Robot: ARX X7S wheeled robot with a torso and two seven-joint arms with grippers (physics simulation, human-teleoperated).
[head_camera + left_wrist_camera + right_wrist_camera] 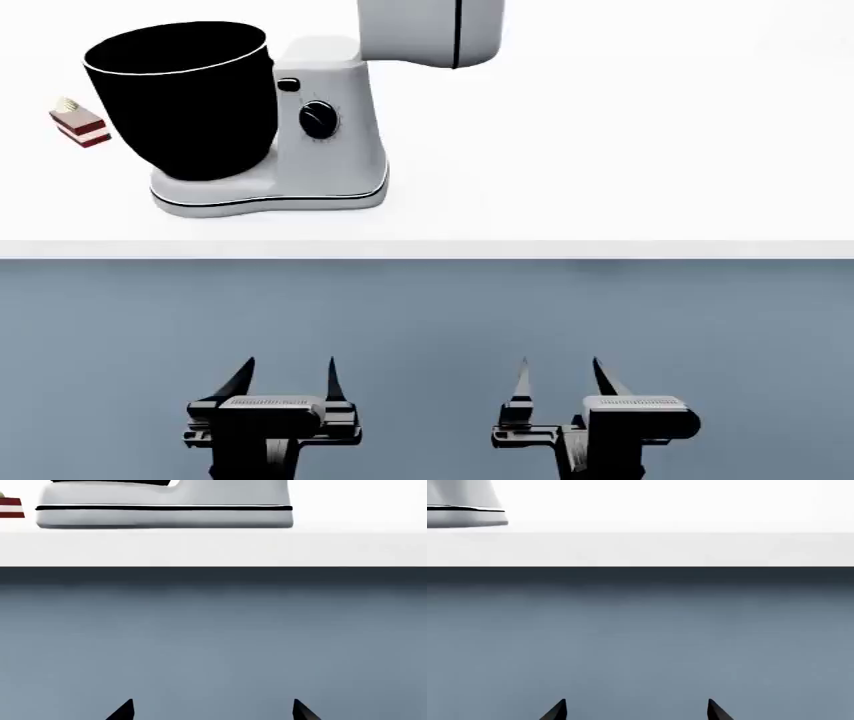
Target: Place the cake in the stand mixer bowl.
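Observation:
The cake (80, 124), a tiny red and white slice with a cream swirl, sits on the white counter at the far left, just left of the bowl; its edge also shows in the left wrist view (11, 508). The glossy black stand mixer bowl (184, 95) with a thin white rim stands on the white mixer's base. My left gripper (286, 375) and right gripper (561, 375) hang open and empty below the counter's front edge, in front of the blue cabinet face. Their tips show apart in the left wrist view (213, 707) and the right wrist view (637, 707).
The white mixer body (327, 120) with a black dial stands right of the bowl, its head (430, 30) raised above. Its base shows in the left wrist view (163, 515). The counter's front edge (534, 250) runs across the view, with the blue cabinet face (427, 320) below.

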